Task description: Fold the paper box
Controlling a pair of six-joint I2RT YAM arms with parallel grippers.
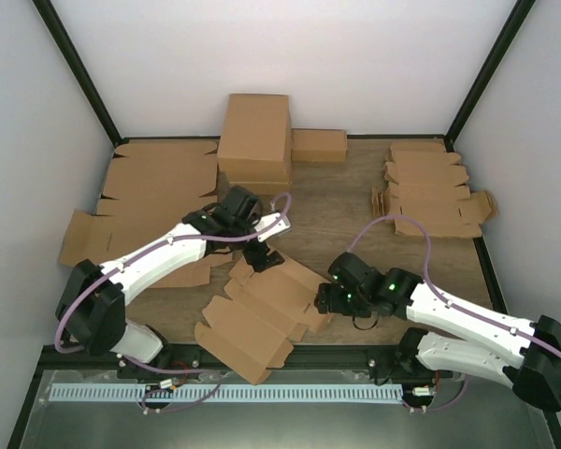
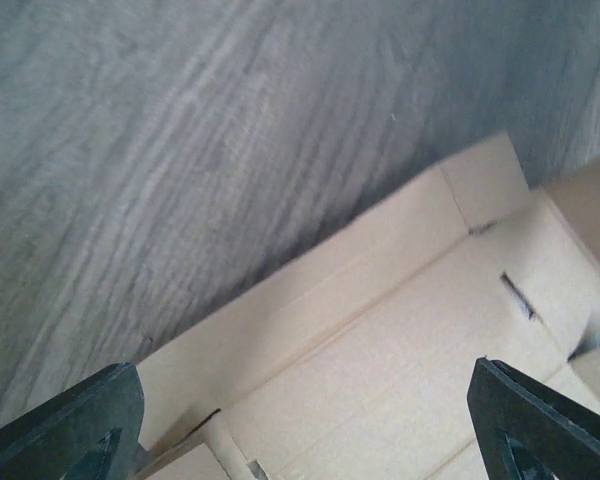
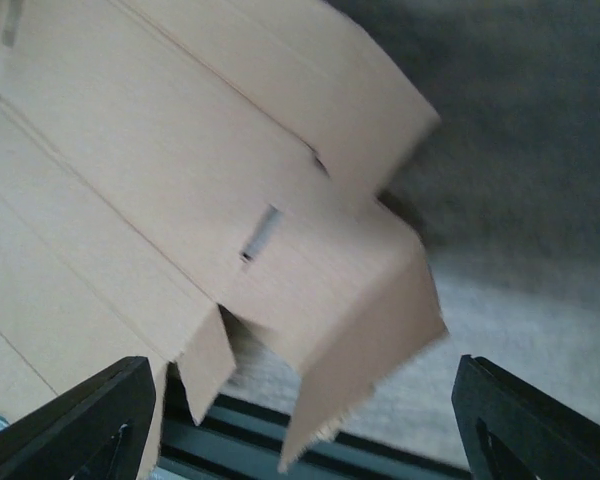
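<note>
Where the cardboard faces the cameras, only plain brown board is shown, and no print can be read on it. The paper box (image 1: 262, 318) is seen as an unfolded blank, lying in the lower middle of the top view on the wooden surface (image 1: 337, 201), between the two arms. Its long axis appears to be set on a diagonal, from the lower left of the frame to the upper right, though this cannot be told for certain. Its lower-left panel is carried over the black rail at the bottom edge. The left claw (image 1: 264, 253) is held above the blank's upper end; in the left wrist view its fingers (image 2: 80, 420) are spread wide at the two lower corners, with nothing gripped between them and a narrow slot (image 2: 517, 295) cut in the board beyond. The right claw (image 1: 323, 301) is placed at the blank's right edge; its fingers (image 3: 90, 420) are likewise seen wide apart and holding nothing, and a flap corner is tilted down between them. A tall carton (image 1: 255, 140) and a small closed box (image 1: 319, 145) are stood at the top centre, flat sheets (image 1: 154, 182) are laid at the left, and a pile of further blanks (image 1: 430, 187) is seen at the upper right.
</note>
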